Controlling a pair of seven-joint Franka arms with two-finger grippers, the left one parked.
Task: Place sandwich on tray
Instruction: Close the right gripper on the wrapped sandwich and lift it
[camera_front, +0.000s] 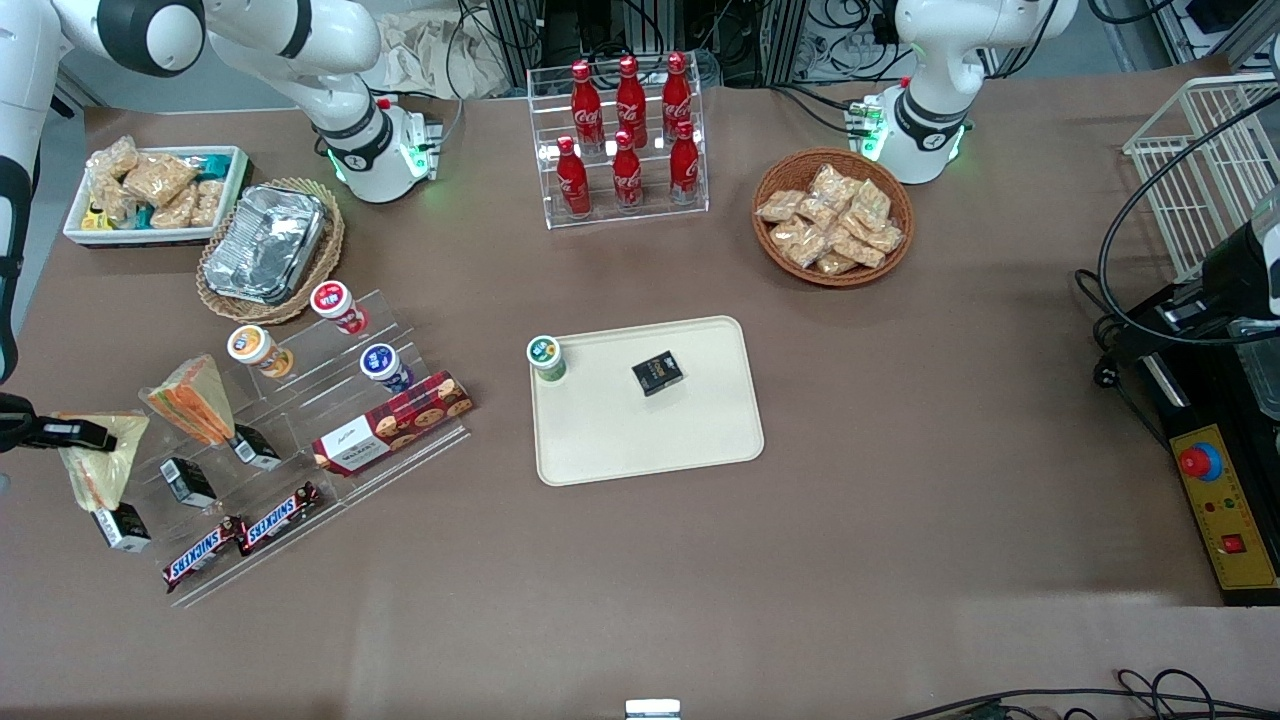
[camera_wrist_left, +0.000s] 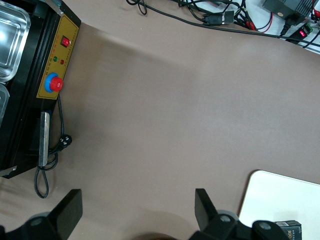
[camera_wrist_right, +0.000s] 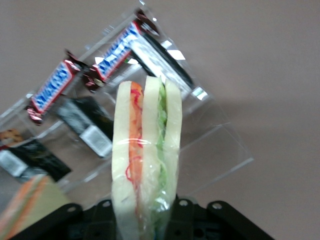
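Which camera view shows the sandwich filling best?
The right wrist view: the sandwich fills it edge-on, red and green layers clear, in the end effector. The front view shows only its pale face at the working arm's end. The left wrist view shows none of it.

The pincer at the working arm's end is mostly cut off by the picture's edge. From the wrist, the sandwich hides its fingers. The whole of the tray is in sight.
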